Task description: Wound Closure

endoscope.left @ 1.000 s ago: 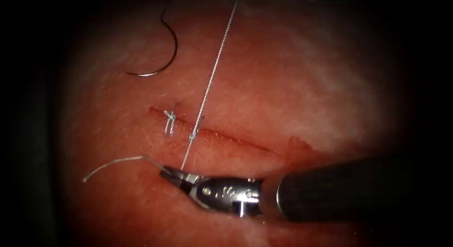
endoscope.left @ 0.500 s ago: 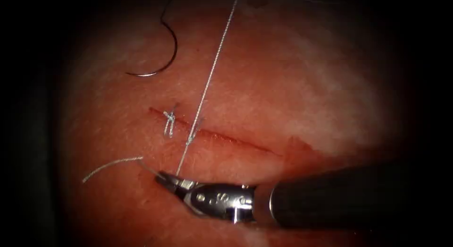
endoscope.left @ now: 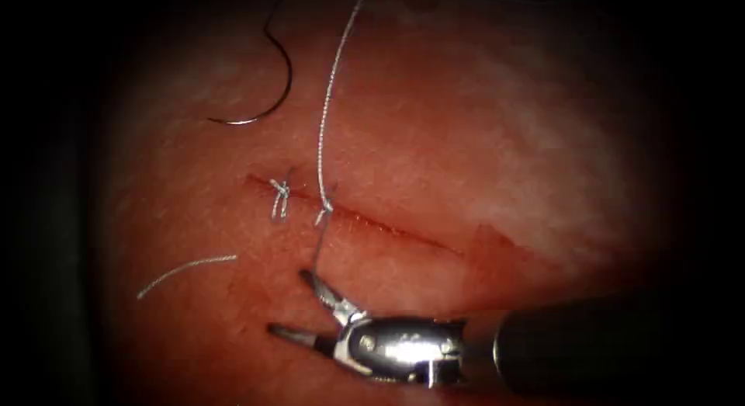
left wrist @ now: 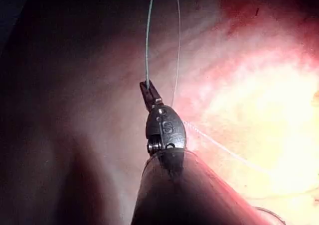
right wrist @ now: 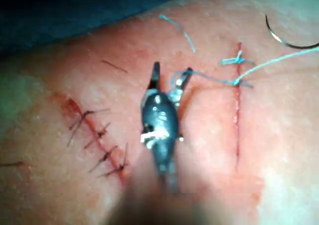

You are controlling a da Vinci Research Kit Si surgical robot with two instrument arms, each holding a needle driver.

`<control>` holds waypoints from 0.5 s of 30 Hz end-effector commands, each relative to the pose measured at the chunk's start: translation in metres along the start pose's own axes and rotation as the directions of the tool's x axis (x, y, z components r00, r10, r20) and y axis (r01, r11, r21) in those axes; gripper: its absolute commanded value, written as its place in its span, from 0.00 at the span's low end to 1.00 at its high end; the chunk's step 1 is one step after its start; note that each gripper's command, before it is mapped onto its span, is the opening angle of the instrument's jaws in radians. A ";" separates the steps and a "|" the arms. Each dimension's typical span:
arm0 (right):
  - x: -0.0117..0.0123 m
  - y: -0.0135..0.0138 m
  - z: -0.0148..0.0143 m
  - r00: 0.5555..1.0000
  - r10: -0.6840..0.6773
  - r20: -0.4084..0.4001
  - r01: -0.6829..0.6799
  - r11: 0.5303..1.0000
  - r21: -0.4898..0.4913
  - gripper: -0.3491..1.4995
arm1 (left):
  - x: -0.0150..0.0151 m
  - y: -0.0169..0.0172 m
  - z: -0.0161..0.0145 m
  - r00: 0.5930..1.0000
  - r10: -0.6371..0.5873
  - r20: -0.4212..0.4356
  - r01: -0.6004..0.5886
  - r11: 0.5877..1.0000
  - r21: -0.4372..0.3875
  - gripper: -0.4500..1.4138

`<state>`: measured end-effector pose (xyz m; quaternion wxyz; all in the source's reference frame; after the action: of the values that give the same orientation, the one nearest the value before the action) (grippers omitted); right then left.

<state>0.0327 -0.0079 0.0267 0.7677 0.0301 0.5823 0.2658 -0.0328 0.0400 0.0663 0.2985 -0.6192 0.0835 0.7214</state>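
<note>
My right tool (endoscope.left: 291, 303) lies below the cut (endoscope.left: 388, 227) with its jaws spread open and nothing held; the same open jaws appear in the right wrist view (right wrist: 171, 71). The thread's short tail (endoscope.left: 318, 243) hangs from the second knot (endoscope.left: 326, 208) on the cut down to the upper jaw's tip. The long thread (endoscope.left: 330, 80) curves up from that knot. My left tool (left wrist: 148, 93) is shut on the thread (left wrist: 147, 36). The curved needle (endoscope.left: 272, 88) lies free on the tissue, up and to the left of the cut, held by neither tool.
An earlier tied stitch (endoscope.left: 279, 192) sits at the cut's left end. A loose cut piece of thread (endoscope.left: 186, 270) lies left of my right tool. Red fluid (endoscope.left: 497, 243) stains the cut's right end. An older stitched cut (right wrist: 99, 135) shows in the right wrist view.
My right tool's jaws have opened and let go of the thread's short end, and the tool has drawn back to the right. The long thread, taut before, now curves slack.
</note>
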 end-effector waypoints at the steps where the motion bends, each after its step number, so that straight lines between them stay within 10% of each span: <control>1: -0.0004 -0.0003 -0.0009 1.000 0.021 0.010 -0.020 1.000 -0.007 0.85 | -0.0002 0.0015 -0.0006 0.999 -0.041 -0.007 0.041 0.999 -0.021 0.00; 15: -0.0004 0.0023 -0.0082 0.991 0.028 0.134 -0.042 0.994 0.101 0.94 | 0.0080 0.0100 -0.0041 0.986 -0.161 -0.052 0.152 0.976 -0.154 0.00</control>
<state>0.0248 -0.0068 0.0251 0.7938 0.0883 0.5474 0.2499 -0.0346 0.0332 0.0548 0.3036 -0.6677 -0.0091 0.6797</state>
